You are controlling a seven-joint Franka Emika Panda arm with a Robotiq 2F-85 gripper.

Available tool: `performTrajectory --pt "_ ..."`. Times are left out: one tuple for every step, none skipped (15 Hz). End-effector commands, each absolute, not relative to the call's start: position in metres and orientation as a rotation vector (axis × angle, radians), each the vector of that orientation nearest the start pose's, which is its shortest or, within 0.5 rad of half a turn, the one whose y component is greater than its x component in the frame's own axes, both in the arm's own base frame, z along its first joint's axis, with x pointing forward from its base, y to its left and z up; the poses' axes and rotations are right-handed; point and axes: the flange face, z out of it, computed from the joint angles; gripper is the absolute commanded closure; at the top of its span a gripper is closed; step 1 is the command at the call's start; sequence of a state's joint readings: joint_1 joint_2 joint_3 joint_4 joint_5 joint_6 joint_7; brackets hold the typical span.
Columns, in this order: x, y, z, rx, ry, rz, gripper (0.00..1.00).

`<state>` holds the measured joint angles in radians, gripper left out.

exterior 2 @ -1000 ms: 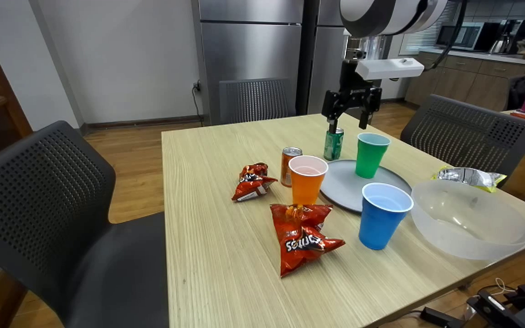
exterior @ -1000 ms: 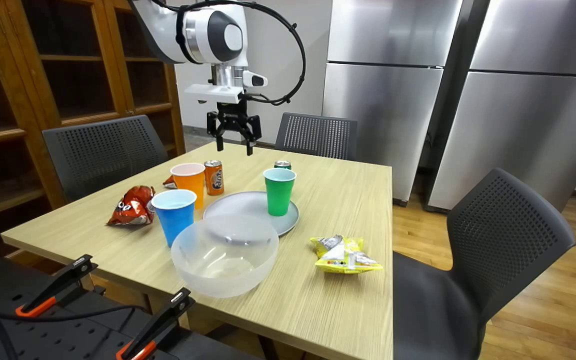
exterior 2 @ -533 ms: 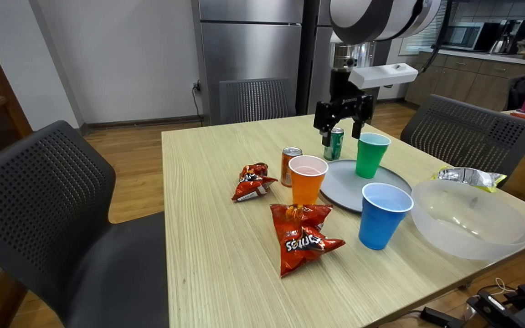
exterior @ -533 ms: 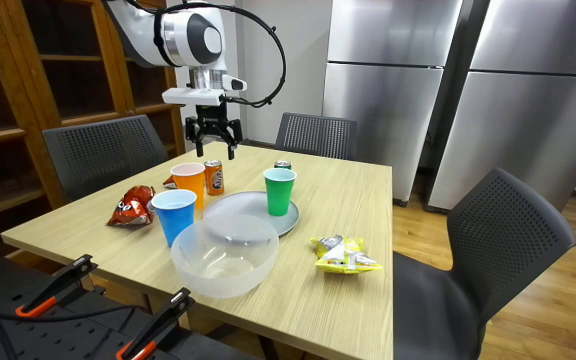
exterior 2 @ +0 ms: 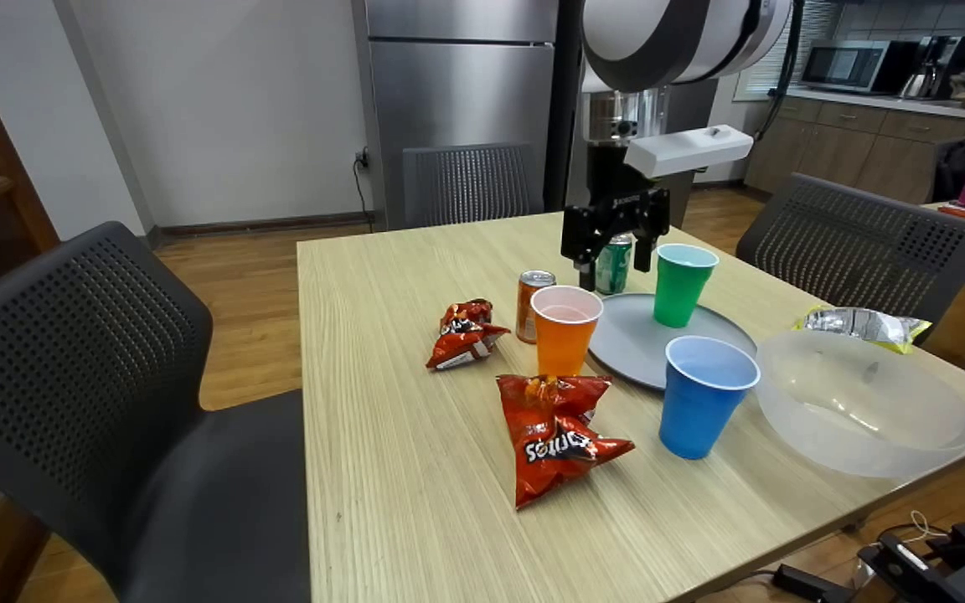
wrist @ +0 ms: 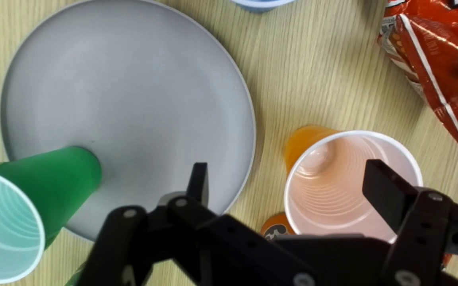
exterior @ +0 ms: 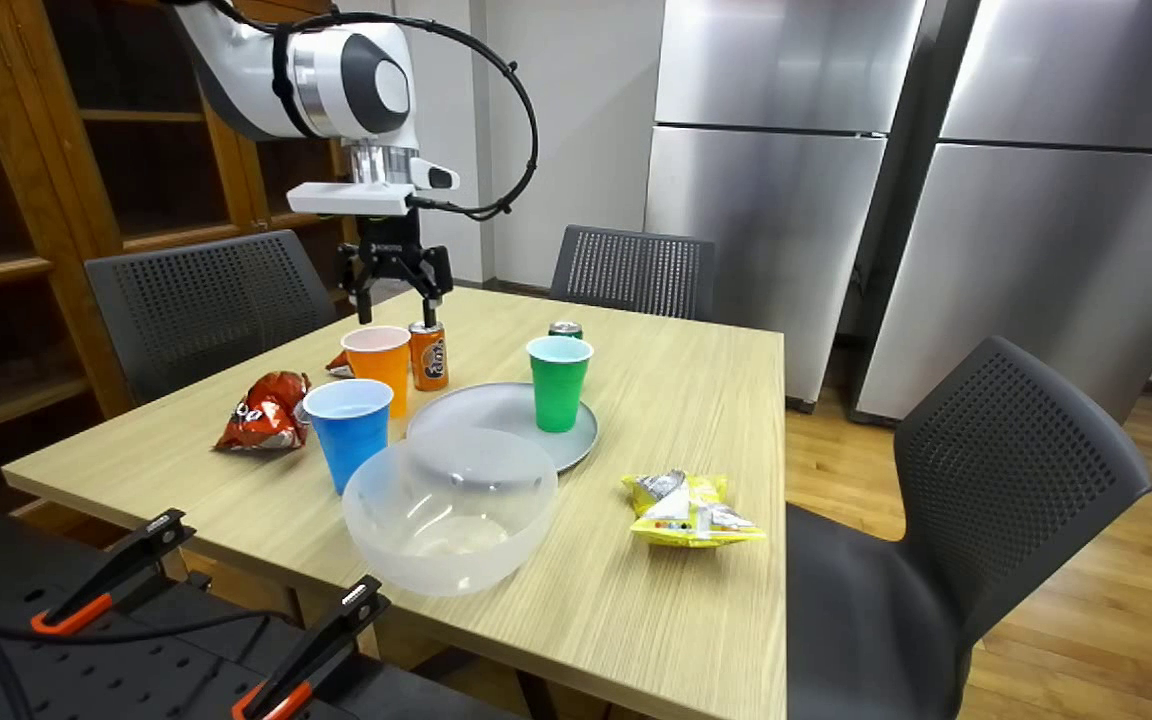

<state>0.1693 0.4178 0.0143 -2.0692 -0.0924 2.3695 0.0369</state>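
On the pale table (exterior: pixel 696 390), an orange cup (exterior: pixel 384 370) stands left of the grey plate (exterior: pixel 481 408) in both exterior views. It looks light and crushable, best held gently below its rim. Nearby hangs the gripper (exterior: pixel 396 320), spread and empty.

Lower than the tool (exterior: pixel 396 320) and near it, the orange cup (exterior 2: pixel 565 339) and orange can (exterior: pixel 430 363) crowd the way down; farther from it stands the green cup (exterior 2: pixel 681 289). Between the two cups, a passage lies over the flat plate (wrist: pixel 133 87).
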Motion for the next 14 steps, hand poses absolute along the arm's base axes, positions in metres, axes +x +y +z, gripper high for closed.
performTrajectory --pt "0.562 0.114 0.223 -3.21 -0.339 0.21 0.0" --pt "0.563 0.116 0.222 -3.213 -0.335 0.212 0.0" --pt "0.564 0.116 0.22 -3.217 -0.323 0.21 0.0" --pt "0.565 0.116 0.219 -3.217 -0.311 0.215 0.0" --pt "0.568 0.116 0.217 -3.221 -0.297 0.211 0.0" --pt "0.569 0.116 0.216 -3.223 -0.285 0.209 0.0" --pt "0.571 0.116 0.215 -3.228 -0.27 0.196 0.0" --pt "0.573 0.115 0.214 -3.23 -0.256 0.189 0.0" --pt "0.576 0.115 0.214 -3.229 -0.244 0.192 0.0" --pt "0.578 0.116 0.213 -3.231 -0.234 0.189 0.0" --pt "0.58 0.116 0.212 -3.232 -0.224 0.183 0.0" --pt "0.583 0.117 0.211 -3.233 -0.216 0.18 0.0" --pt "0.585 0.118 0.209 -3.235 -0.207 0.177 0.0" --pt "0.588 0.119 0.207 -3.237 -0.199 0.18 0.0"
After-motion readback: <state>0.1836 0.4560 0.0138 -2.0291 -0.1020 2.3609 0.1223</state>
